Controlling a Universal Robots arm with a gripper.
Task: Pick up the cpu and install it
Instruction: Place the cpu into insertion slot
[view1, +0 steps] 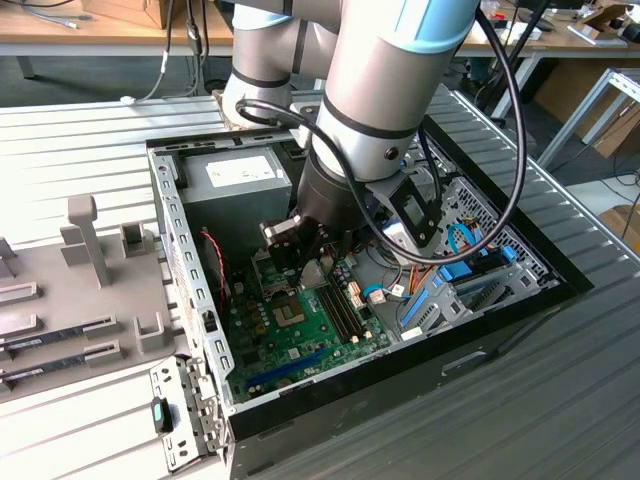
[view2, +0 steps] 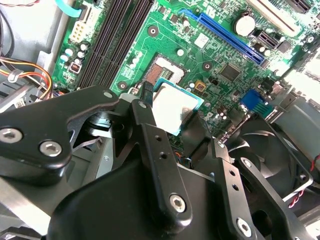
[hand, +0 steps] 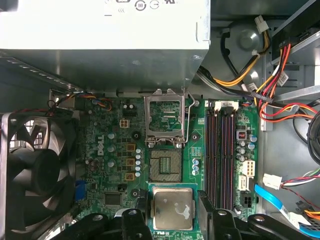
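My gripper (hand: 172, 210) is shut on the cpu (hand: 172, 207), a silvery square with a narrow green rim, held by two opposite edges between the black fingers (hand: 206, 207). In the second wrist view the cpu (view2: 172, 106) hangs tilted above the green board (view2: 165, 45). Just beyond the chip lies the open socket (hand: 165, 165), its metal lid (hand: 166, 117) swung up and its lever raised. The cpu is apart from the socket, not seated. In the exterior view the gripper (view1: 303, 262) reaches down into the open computer case (view1: 190, 260), over the board (view1: 300, 335).
A grey power supply (hand: 100, 30) sits beyond the socket, a black fan (hand: 35, 165) to one side, and memory slots (hand: 220, 150) and loose cables (hand: 270, 85) to the other. A grey fixture plate (view1: 70, 290) lies at the exterior view's left.
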